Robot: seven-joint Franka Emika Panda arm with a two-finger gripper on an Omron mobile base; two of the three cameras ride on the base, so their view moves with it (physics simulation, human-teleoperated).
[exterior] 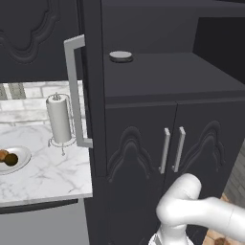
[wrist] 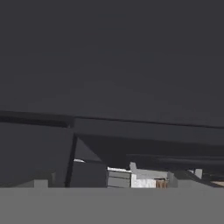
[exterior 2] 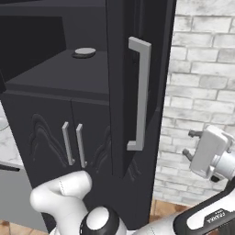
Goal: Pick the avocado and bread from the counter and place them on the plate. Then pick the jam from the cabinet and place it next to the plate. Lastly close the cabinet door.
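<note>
Left base view shows one plate [exterior: 19, 160] on the counter [exterior: 52, 177] at the far left, holding one avocado [exterior: 11, 159] and one bread [exterior: 3, 155], the two touching. One paper towel roll [exterior: 60, 119] stands upright to the right of the plate. One small grey disc [exterior: 120, 56] lies on the open cabinet [exterior: 167, 81] shelf. Two cabinet doors stand open, each with one long bar handle [exterior 2: 141, 98]; two short handles [exterior: 171, 149] sit side by side on the lower doors. The gripper [exterior 2: 190, 143] hangs right of the doors by the brick wall [exterior 2: 202, 69], touching nothing; I cannot tell how wide its fingers are.
</note>
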